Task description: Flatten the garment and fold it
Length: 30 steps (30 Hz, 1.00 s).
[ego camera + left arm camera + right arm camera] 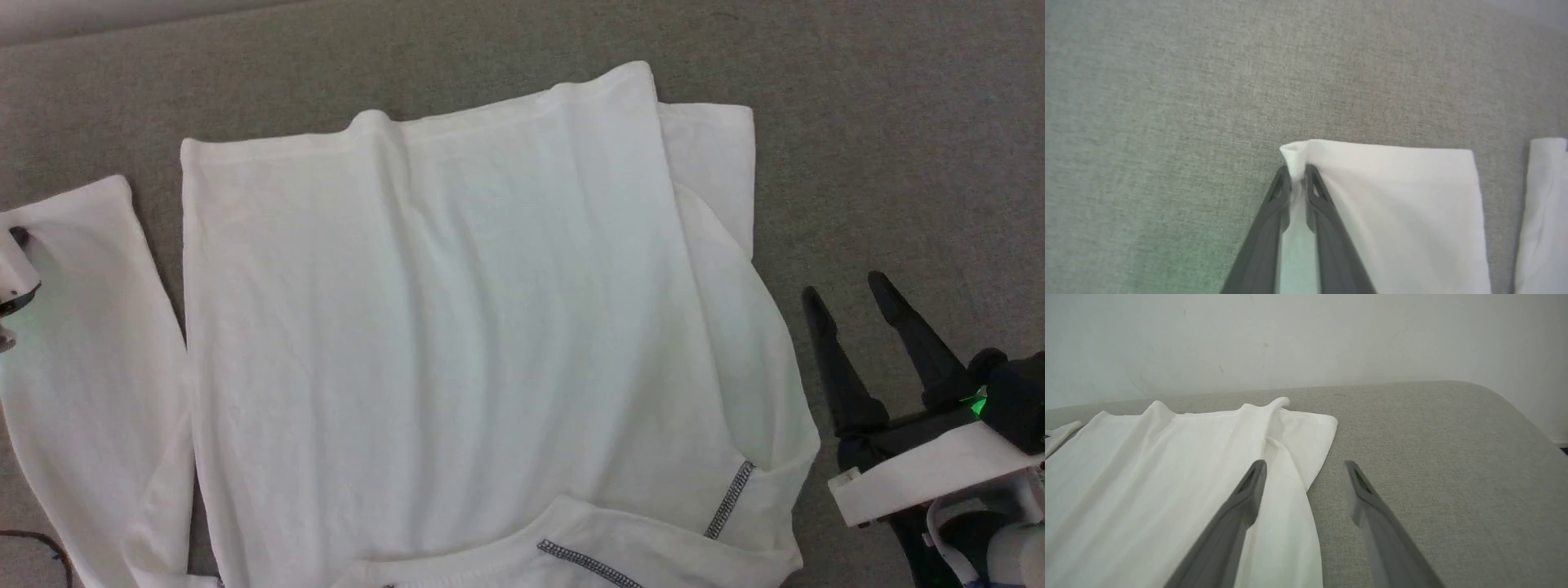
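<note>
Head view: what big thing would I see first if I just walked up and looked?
The big white shirt catches the eye first, spread over the grey fabric surface, with dark zigzag stitching near the neck, close to the robot. At the end of its left sleeve, the left gripper pinches a corner of cloth. The right gripper stands open beside the shirt's right side.

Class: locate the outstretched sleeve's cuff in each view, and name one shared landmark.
Head view: sleeve cuff at left edge, above mid-height.
Left wrist view: cuff right of centre, corner pinched in the left tool.
Right wrist view: cuff at far left edge.
Shared landmark: the garment's hem corner beside it.
</note>
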Available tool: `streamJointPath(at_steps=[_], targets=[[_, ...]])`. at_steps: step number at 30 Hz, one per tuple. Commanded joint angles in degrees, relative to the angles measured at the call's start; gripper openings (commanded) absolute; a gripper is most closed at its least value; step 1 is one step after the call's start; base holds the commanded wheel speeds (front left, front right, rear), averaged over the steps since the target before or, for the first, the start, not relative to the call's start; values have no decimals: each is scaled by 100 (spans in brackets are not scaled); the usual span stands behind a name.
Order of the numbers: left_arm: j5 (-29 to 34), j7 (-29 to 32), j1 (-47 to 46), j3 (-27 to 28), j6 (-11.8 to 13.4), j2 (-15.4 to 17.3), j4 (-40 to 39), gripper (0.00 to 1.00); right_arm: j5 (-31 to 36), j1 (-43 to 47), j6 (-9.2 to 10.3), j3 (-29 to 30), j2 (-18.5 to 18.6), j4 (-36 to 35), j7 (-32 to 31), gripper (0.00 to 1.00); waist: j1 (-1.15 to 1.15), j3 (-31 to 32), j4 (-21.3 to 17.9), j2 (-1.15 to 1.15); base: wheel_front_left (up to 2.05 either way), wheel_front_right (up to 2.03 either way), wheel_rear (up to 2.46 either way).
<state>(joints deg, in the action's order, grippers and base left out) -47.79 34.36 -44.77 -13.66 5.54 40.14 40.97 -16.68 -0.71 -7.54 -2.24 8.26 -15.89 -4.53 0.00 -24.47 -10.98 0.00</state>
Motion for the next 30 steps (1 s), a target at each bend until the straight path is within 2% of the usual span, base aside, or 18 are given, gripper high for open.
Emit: streamJointPath(at_steps=[1,9,13,23,30], targets=[[-76,41,330,-141,-7,-296,230,0,-13,-66,5,-11,12,32,-11,100,0,85,19,0,0,0,0],[104,-967,599,-85,-154,-222,34,0,50,198,5,233,-82,151,-54,100,0,720,338,0,0,0,0],[251,-1372,864,-56,-93,-41,-291,0,111,479,5,467,-171,173,-129,100,0,1128,605,0,0,0,0],[512,-1562,1395,92,302,652,-1137,0,276,969,5,749,-352,36,-375,100,0,1949,1079,0,0,0,0],[674,-1552,1469,-39,294,812,-1932,0,323,1147,5,828,-442,-78,-489,100,0,2273,1126,0,0,0,0]])
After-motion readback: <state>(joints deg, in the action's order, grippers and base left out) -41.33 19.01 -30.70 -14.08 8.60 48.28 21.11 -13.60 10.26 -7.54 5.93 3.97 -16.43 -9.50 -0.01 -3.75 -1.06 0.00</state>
